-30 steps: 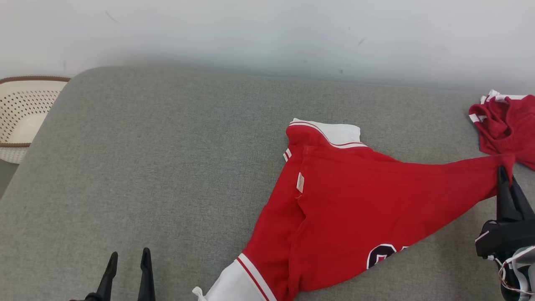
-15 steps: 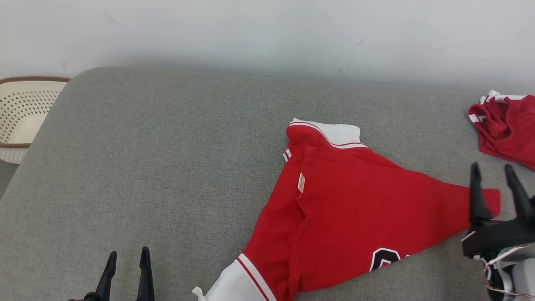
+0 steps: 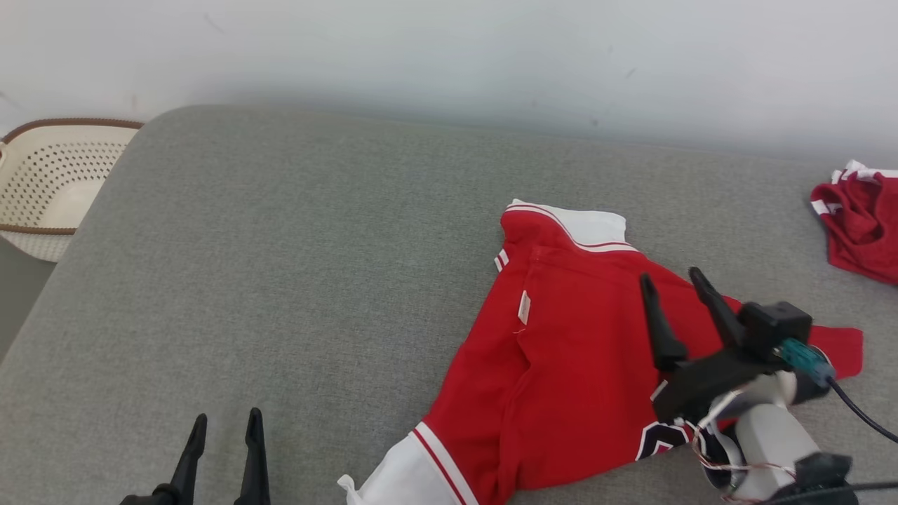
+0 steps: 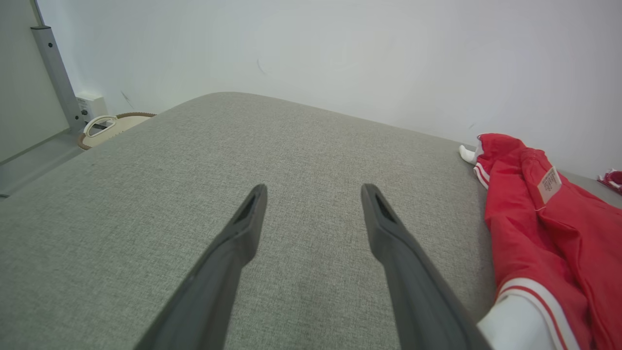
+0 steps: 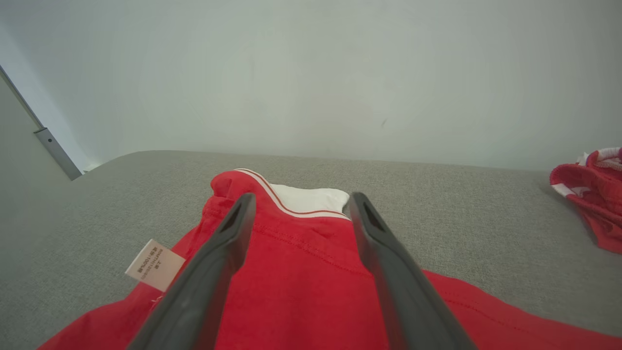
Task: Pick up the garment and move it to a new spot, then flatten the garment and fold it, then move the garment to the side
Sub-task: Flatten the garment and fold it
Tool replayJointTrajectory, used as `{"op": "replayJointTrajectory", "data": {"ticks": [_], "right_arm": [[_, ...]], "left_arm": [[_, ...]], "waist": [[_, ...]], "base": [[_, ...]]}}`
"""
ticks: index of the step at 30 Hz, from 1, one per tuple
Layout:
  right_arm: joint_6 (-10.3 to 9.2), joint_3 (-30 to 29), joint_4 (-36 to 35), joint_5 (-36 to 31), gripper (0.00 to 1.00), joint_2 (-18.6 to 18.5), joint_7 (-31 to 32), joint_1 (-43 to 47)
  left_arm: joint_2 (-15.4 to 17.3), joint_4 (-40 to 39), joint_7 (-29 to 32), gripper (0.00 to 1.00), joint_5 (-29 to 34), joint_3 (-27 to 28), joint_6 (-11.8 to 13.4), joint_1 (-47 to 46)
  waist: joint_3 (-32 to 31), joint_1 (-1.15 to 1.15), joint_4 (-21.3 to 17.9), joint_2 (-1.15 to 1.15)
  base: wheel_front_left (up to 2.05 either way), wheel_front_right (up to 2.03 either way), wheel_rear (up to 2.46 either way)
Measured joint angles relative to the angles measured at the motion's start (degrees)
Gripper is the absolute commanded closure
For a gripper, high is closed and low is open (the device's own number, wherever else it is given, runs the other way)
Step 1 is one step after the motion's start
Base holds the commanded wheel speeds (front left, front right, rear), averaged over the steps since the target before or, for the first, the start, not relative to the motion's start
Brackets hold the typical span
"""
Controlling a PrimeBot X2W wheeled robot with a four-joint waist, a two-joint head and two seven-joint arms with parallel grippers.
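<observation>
Garment (image 3: 575,365) lies on the grey padded worktop (image 3: 280,245), bunched & partly doubled over, care label (image 3: 523,306) showing. So step 1 (move to new spot) looks done, flattening barely begun, and fold + move aside are left.

Right tool (image 3: 669,275) is over the garment's middle, jaws spread, holding nothing. It doesn't touch the cloth. Left tool (image 3: 228,415) sits well left of the garment, jaws apart, empty. Basket (image 3: 42,133) is far left of the garment, and a 2nd red piece (image 3: 859,224) lies apart to its right.

Vs 1 s ago: right tool was clamped on the garment's right corner, pulling it taut. By 0.5 s ago it'd let go. Now it's come inward & the corner lies slack. Camera shifted a bit too.
</observation>
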Motion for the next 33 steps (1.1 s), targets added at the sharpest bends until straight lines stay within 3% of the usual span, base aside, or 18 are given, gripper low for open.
{"op": "replayJointTrajectory", "data": {"ticks": [10,27,28,30,33], "right_arm": [[0.0,6.1,13.0,1.7,0.0,2.5,-0.1,-9.0],[0.0,5.6,35.2,0.6,0.0,5.1,-2.1,-20.8],[0.0,5.6,35.2,0.6,0.21,5.1,-2.1,-20.8],[0.0,5.1,36.9,0.1,1.0,5.2,-2.2,-21.6],[0.0,4.2,37.9,-0.9,1.0,5.4,-2.6,-22.6]], "left_arm": [[0.0,1.0,0.0,0.0,-0.5,-2.6,-0.4,-1.0],[0.0,1.3,0.0,0.0,-2.7,-5.5,0.6,-1.7],[0.0,1.3,0.0,0.0,-2.7,-5.5,0.6,-1.7],[0.0,1.3,0.0,0.0,-2.9,-5.6,0.7,-2.0],[0.0,1.3,0.0,0.0,-3.0,-5.4,0.9,-2.2]], "waist": [[0.4,0.0,3.9,0.0],[2.7,0.0,8.8,0.0],[2.7,0.0,8.8,0.0],[3.1,0.0,9.2,0.0],[3.6,0.0,9.4,0.0]], "base": [[0.0,0.0,0.0],[0.0,0.0,0.0],[0.0,0.0,0.0],[0.0,0.0,0.0],[0.0,0.0,0.0]]}}
